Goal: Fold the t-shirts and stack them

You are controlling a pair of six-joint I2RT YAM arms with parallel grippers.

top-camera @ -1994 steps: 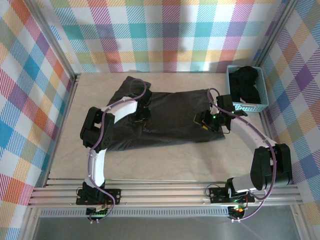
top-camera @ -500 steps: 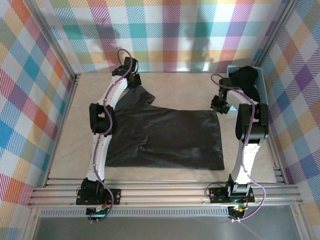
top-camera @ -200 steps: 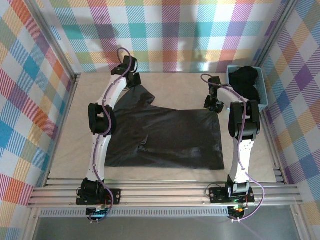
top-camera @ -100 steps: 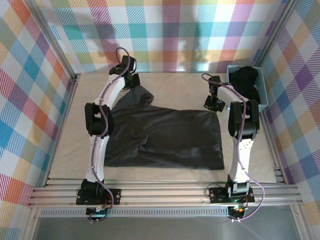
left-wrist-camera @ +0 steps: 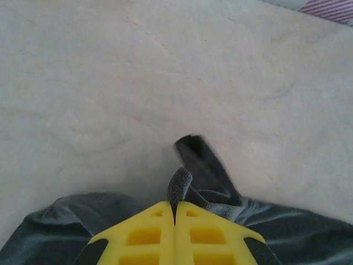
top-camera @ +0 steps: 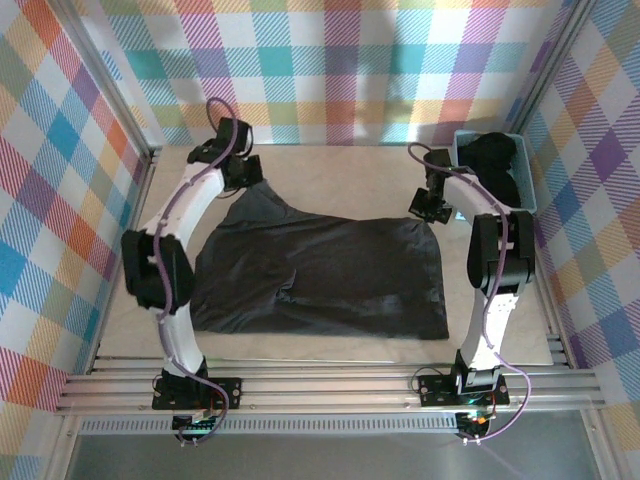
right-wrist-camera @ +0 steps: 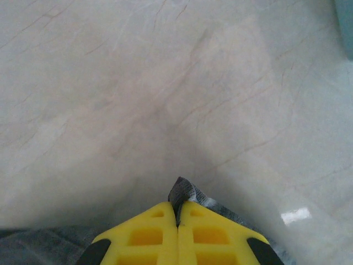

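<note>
- Plaid walls (top-camera: 330, 60) box in a pale desk (top-camera: 350, 165). From above, the shirt (top-camera: 330, 270) lies spread on it, dark and mostly flat.
- Half a second back my left arm (top-camera: 190, 205) stood straighter. It has since swung outward, and the left end effector (top-camera: 246, 178) has carried the shirt's far-left corner along, so the cloth's left edge now reaches further across the desk.
- My right end effector (top-camera: 432, 206) has hardly moved from the far-right corner; only the right arm (top-camera: 500, 260) has shifted a little.
- I judge this to be a stretching pull to flatten the cloth before the first fold. A rumple remains left of the middle, so the fold isn't ready yet.
- A basket (top-camera: 527, 185) sits just beside my right arm with another shirt (top-camera: 495, 160) in it, waiting its turn. I could knock it if I swing wide to that side.
- Left wrist: the left end effector (left-wrist-camera: 175, 205) is closed tight, with a pinch of shirt (left-wrist-camera: 201, 165) poking out at its tip and bare desk (left-wrist-camera: 165, 66) beyond.
- Right wrist: the right end effector (right-wrist-camera: 176, 205) is closed too, on only a small tip of shirt (right-wrist-camera: 185, 191) over bare desk (right-wrist-camera: 138, 83). That thin hold may slip under more pull.
</note>
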